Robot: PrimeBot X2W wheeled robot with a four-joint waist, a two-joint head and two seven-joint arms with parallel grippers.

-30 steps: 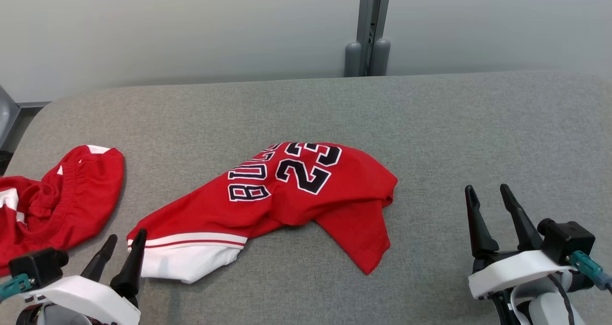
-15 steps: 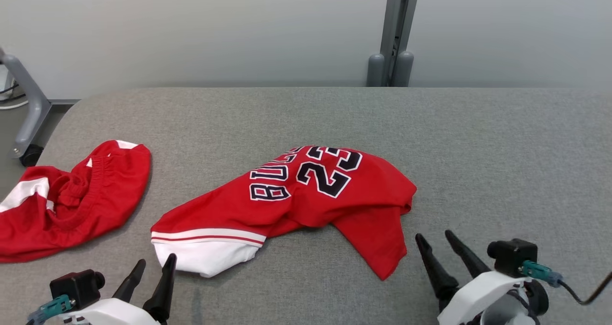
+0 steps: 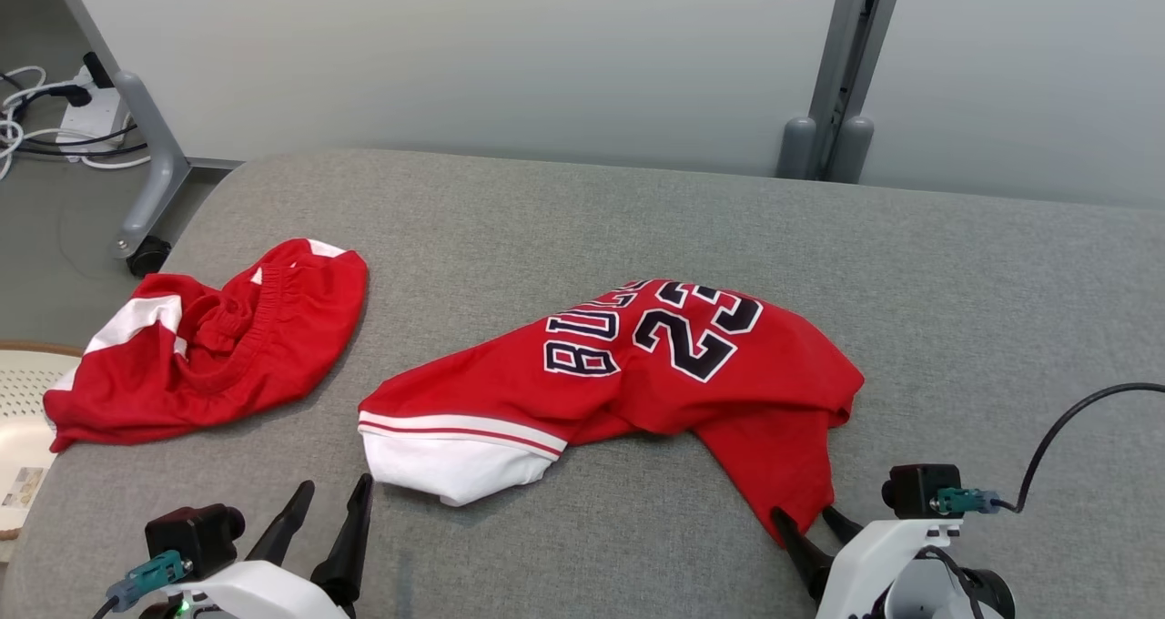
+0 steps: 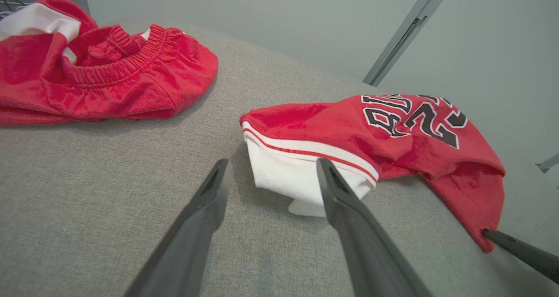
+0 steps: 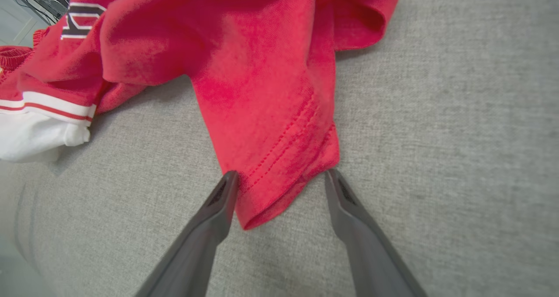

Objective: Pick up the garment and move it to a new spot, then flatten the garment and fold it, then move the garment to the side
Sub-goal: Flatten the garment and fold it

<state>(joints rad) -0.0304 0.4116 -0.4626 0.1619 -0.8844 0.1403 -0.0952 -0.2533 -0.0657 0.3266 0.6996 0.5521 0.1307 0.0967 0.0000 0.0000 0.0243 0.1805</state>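
Note:
The garment (image 3: pixel 637 373) is a red jersey with a white hem and dark "23" lettering, lying crumpled in the middle of the grey padded table (image 3: pixel 1001 309). My right gripper (image 3: pixel 803 517) is open, and its fingers straddle the jersey's pointed lower right corner (image 5: pixel 279 188) down at the table surface. My left gripper (image 3: pixel 334 492) is open too, just short of the white hem (image 4: pixel 288 174), which lies beyond and between its fingertips (image 4: pixel 273 164) without touching them. One right finger (image 4: pixel 519 251) shows at the red corner in the left wrist view.
A second red garment with an elastic waistband (image 3: pixel 209 346) lies bunched near the table's left edge. Beyond that edge are a grey wheeled leg (image 3: pixel 150 182), cables (image 3: pixel 36 118) on the floor and a pale perforated object (image 3: pixel 23 391). A grey post (image 3: pixel 837 100) stands behind the table.
The camera has swung left, shifting the whole picture right. My right gripper has moved left and down onto the jersey's lower corner. The left gripper has stayed close to the white hem.

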